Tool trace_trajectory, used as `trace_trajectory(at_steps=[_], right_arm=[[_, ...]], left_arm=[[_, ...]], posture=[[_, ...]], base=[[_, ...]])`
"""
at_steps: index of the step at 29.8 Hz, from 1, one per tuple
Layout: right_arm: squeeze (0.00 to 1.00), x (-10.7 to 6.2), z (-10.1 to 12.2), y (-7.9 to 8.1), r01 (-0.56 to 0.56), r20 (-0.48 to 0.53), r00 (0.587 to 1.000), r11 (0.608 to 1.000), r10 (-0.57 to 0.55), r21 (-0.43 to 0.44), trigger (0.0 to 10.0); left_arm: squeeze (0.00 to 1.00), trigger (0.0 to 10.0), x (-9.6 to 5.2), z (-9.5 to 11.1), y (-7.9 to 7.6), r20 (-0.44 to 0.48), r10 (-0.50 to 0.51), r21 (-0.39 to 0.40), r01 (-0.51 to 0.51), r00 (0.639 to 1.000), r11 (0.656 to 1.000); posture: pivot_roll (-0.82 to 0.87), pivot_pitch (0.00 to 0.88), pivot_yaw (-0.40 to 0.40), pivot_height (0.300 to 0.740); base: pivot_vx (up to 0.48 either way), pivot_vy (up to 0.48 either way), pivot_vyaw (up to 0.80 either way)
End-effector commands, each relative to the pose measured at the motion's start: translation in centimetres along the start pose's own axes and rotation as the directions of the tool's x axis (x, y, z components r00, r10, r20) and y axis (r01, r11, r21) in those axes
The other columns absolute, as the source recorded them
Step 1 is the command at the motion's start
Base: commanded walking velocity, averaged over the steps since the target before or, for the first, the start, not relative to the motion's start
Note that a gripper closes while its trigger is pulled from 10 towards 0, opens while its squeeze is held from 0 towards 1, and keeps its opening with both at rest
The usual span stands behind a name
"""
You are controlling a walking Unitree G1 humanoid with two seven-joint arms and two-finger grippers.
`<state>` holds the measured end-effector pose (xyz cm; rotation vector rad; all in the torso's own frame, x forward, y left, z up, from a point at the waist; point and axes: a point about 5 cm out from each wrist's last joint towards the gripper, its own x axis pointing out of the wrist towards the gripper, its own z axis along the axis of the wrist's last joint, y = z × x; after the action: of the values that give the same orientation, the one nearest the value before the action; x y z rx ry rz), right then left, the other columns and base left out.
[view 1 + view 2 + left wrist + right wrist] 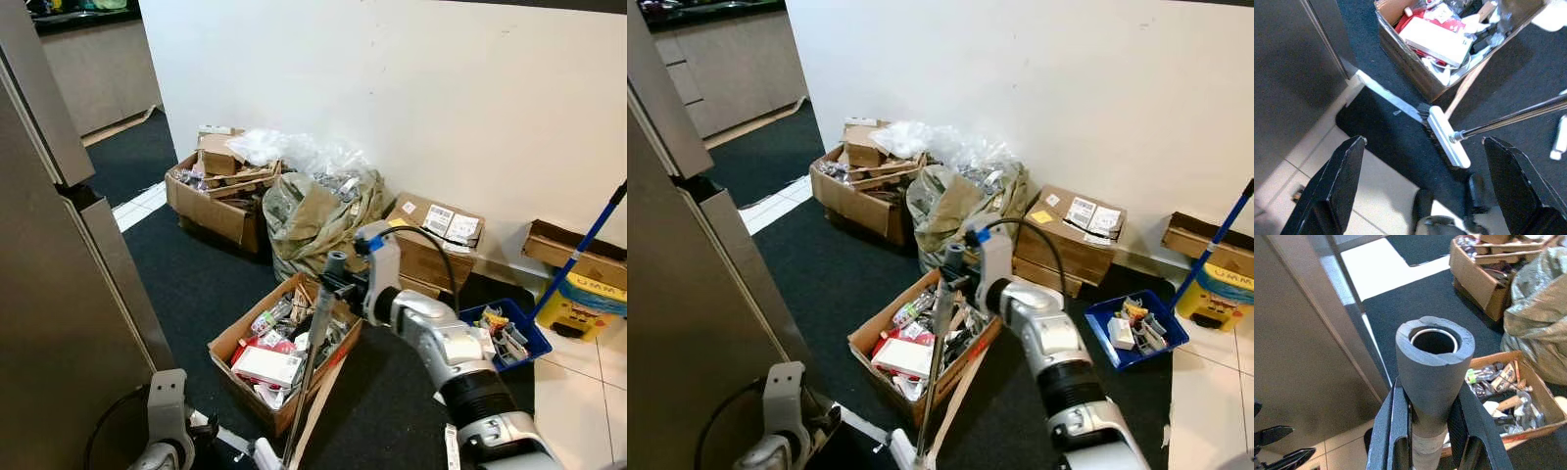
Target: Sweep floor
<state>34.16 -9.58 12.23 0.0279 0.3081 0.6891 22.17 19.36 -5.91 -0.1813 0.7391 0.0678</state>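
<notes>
My right gripper [336,285] is shut on the broom [312,362], just below the grey foam grip [1433,363] that caps its metal handle. The handle slants down towards me, to a white broom head [1448,142] with black bristles that rests on the dark carpet [196,284]. A silver strip [1391,100] and a small scrap lie on the carpet beside the head. My left gripper [1425,196] hangs open high above the carpet's edge and the pale tiles, its fingers [1337,186] wide apart, a little short of the broom head.
An open cardboard box [242,384] of clutter stands just beyond the broom head, with a wooden slat [1466,88] leaning on it. Behind are a stuffed bag [313,211], more boxes [220,211], a blue tray [534,338], a blue pole [578,250] and a yellow bucket [583,304]. A grey cabinet [59,294] stands close on my left.
</notes>
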Motion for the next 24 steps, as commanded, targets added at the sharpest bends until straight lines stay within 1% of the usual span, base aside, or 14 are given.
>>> trace_trajectory(at_steps=[1,3,4,5,6,8,9,12,14,18,20,22,24], right_arm=[[0.0,0.5,0.8,1.2,-0.04,0.029,0.999,0.999,0.04,-0.027,10.0],[0.0,0.5,0.8,1.2,-0.04,0.029,0.999,0.999,0.04,-0.027,10.0],[0.0,0.7,0.7,1.6,-0.049,0.028,0.998,0.998,0.05,-0.029,10.0],[0.0,0.7,0.7,1.6,-0.049,0.028,0.998,0.998,0.05,-0.029,10.0],[0.0,0.9,0.6,1.8,-0.051,0.027,0.998,0.998,0.052,-0.03,10.0],[0.0,0.9,0.2,1.7,-0.037,0.014,0.999,0.998,0.038,-0.041,10.0],[0.0,0.9,0.0,1.6,-0.03,0.008,1.0,0.999,0.03,-0.043,10.0],[0.0,0.8,-0.3,1.4,-0.019,-0.002,1.0,0.999,0.019,-0.046,10.0],[0.0,0.8,-0.3,1.4,-0.019,-0.002,1.0,0.999,0.019,-0.046,10.0],[0.0,0.8,-0.8,1.6,-0.017,-0.02,1.0,0.999,0.016,-0.049,10.0],[0.0,0.8,-0.8,1.6,-0.017,-0.02,1.0,0.999,0.016,-0.049,10.0],[0.0,0.9,-0.9,1.7,-0.019,-0.023,1.0,0.999,0.017,-0.049,10.0],[0.0,0.9,-1.0,1.9,-0.021,-0.027,0.999,0.999,0.02,-0.048,10.0]], left_arm=[[0.0,10.0,-0.1,-0.6,-0.1,-0.021,-0.003,-0.028,0.002,1.0,1.0],[0.0,10.0,-0.1,-0.6,-0.1,-0.021,-0.003,-0.028,0.002,1.0,1.0],[0.0,10.0,-0.1,-0.6,0.2,-0.024,0.006,-0.034,-0.007,1.0,0.999],[0.0,10.0,-0.1,-0.6,0.2,-0.024,0.006,-0.034,-0.007,1.0,0.999],[0.0,10.0,-0.2,-0.7,0.5,-0.028,0.017,-0.038,-0.018,0.999,0.999],[0.0,10.0,-0.4,-0.9,1.4,-0.039,0.057,-0.051,-0.059,0.998,0.997],[0.0,10.0,-0.6,-1.1,1.8,-0.046,0.074,-0.053,-0.077,0.996,0.996],[0.0,10.0,-0.7,-1.4,2.2,-0.057,0.093,-0.056,-0.096,0.994,0.994],[0.0,10.0,-0.7,-1.4,2.2,-0.057,0.093,-0.056,-0.096,0.994,0.994],[0.0,10.0,-1.1,-2.3,2.7,-0.09,0.112,-0.041,-0.116,0.99,0.992],[0.0,10.0,-1.1,-2.3,2.7,-0.09,0.112,-0.041,-0.116,0.99,0.992],[0.0,10.0,-1.2,-2.6,2.8,-0.103,0.116,-0.031,-0.12,0.988,0.992],[0.0,10.0,-1.6,-3.7,2.9,-0.142,0.122,-0.002,-0.123,0.982,0.992]], posture=[[-0.08,0.0,-0.042,0.74],[-0.08,0.0,-0.042,0.74],[-0.07,0.0,-0.033,0.74],[-0.07,0.0,-0.033,0.74],[-0.07,0.0,-0.027,0.74],[-0.07,0.0,-0.01,0.74],[-0.07,0.0,-0.004,0.74],[-0.06,0.0,-0.001,0.74],[-0.06,0.0,-0.001,0.74],[-0.06,0.0,0.011,0.74],[-0.06,0.0,0.011,0.74],[-0.06,0.0,0.014,0.74],[-0.07,0.0,0.021,0.74]], base=[[0.0,-0.48,0.0],[0.0,-0.48,0.0],[0.0,-0.48,0.0],[0.0,-0.48,0.0],[0.0,-0.48,0.0],[0.0,-0.42,0.0],[0.0,0.0,0.0],[0.0,0.0,0.0],[0.0,0.0,0.0],[0.0,0.0,0.0],[0.0,0.0,0.0],[0.0,0.0,0.0],[0.0,0.0,0.0]])
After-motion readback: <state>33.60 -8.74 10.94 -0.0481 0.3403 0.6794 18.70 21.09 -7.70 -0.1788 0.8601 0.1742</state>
